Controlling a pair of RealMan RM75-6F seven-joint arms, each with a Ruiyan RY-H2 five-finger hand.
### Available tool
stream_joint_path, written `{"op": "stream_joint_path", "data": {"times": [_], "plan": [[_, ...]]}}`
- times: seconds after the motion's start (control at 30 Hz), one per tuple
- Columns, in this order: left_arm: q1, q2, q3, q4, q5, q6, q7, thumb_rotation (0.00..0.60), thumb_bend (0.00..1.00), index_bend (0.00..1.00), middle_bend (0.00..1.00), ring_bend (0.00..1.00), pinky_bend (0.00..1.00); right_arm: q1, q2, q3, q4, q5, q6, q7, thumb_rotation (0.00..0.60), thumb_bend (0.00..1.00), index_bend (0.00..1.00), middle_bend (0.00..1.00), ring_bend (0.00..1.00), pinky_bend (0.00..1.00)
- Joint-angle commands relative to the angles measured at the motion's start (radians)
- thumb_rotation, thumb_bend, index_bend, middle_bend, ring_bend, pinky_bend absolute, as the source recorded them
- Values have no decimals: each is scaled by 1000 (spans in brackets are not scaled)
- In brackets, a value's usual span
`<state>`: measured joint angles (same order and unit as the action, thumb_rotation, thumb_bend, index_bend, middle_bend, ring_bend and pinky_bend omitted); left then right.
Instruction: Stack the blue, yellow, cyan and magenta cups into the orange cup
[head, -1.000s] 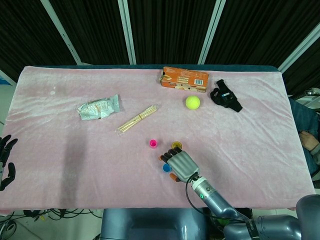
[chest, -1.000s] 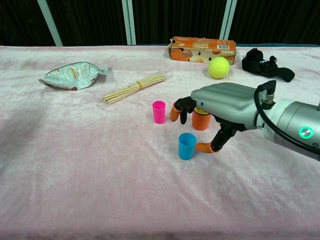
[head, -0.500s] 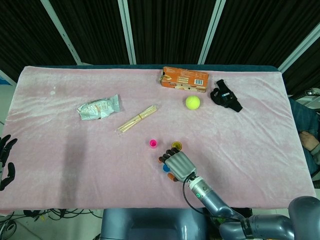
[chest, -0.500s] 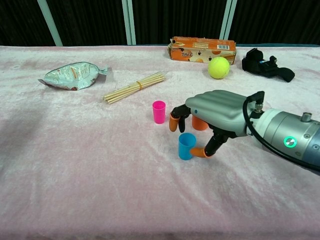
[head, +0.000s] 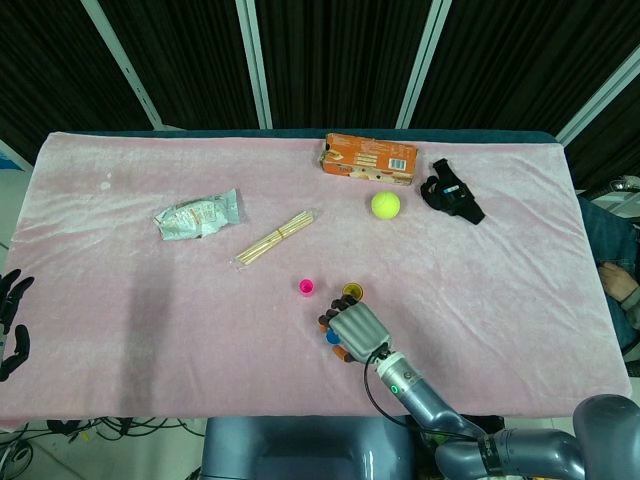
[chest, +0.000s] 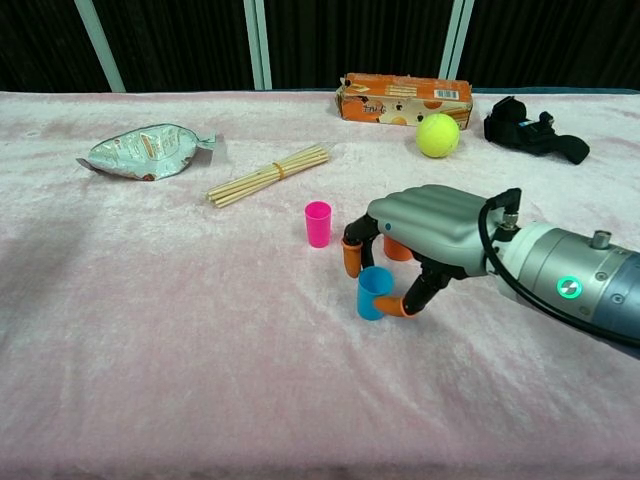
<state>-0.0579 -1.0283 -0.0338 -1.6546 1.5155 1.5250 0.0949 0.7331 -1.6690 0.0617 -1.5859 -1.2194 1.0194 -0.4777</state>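
Observation:
The blue cup (chest: 373, 292) stands on the pink cloth near the front middle, also seen from the head view as the blue cup (head: 331, 337). My right hand (chest: 430, 225) arches over it; the thumb tip (chest: 395, 305) presses its right side and a fingertip (chest: 351, 258) meets its upper left rim. The orange cup (head: 351, 292), with a yellow cup inside it, sits just behind the hand and is mostly hidden in the chest view. To its left stands the magenta cup (chest: 318, 223). No cyan cup shows. My left hand (head: 10, 325) hangs off the table's left edge, fingers apart, empty.
At the back lie an orange box (head: 369, 158), a tennis ball (head: 385, 204) and a black strap (head: 452, 192). A snack bag (head: 197, 215) and a bundle of sticks (head: 275, 238) lie at the left middle.
My right hand has shifted left and down over the blue cup. Its thumb and fingers have closed in on the cup's sides. The left hand has stayed still.

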Motion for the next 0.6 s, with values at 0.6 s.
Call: {"op": "stream_joint_path", "data": {"times": [0.6], "plan": [[0,0,1,0,3,0,1,600,707,89,31,0,7,16,119,82,-106,2,2,-19,600,289,506,469,264,211]]}}
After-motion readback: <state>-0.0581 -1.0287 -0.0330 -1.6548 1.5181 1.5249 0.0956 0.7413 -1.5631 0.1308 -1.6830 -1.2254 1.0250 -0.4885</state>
